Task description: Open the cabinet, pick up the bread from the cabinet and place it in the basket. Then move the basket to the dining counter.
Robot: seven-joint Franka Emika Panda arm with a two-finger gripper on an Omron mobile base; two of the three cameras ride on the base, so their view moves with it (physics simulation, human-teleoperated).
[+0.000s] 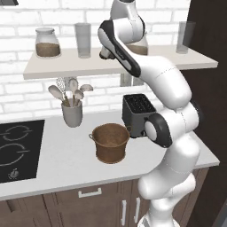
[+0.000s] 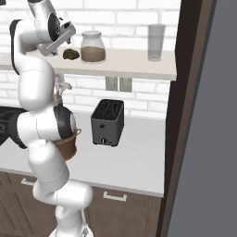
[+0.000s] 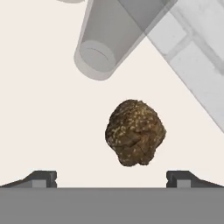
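The small dark brown lumpy bread roll (image 3: 135,132) is lying on the pale shelf (image 2: 139,62), back from its front edge, with a glass jar of brown powder (image 2: 92,47) just beside it and a clear empty glass tumbler (image 3: 101,49) standing a little farther off in the hand view. The robot's two-finger gripper (image 3: 111,177) is hanging over the roll with its dark fingertips (image 3: 41,178) standing wide, one on each side and well clear of the bread, holding nothing. Down on the white worktop, the round brown bucket-shaped basket (image 1: 110,142) is standing empty near the middle, between a grey pot of wooden spoons (image 1: 72,111) and a black toaster (image 1: 138,114), with the black cooktop (image 1: 17,148) at the left end. To my eye the picking step is in hand: the roll is not yet gripped. The next move, I judge, is calling for the hand to come down until the fingers are straddling the roll, then to close on it gently, since its lumpy shape may roll or slip, before lifting it towards the basket below.
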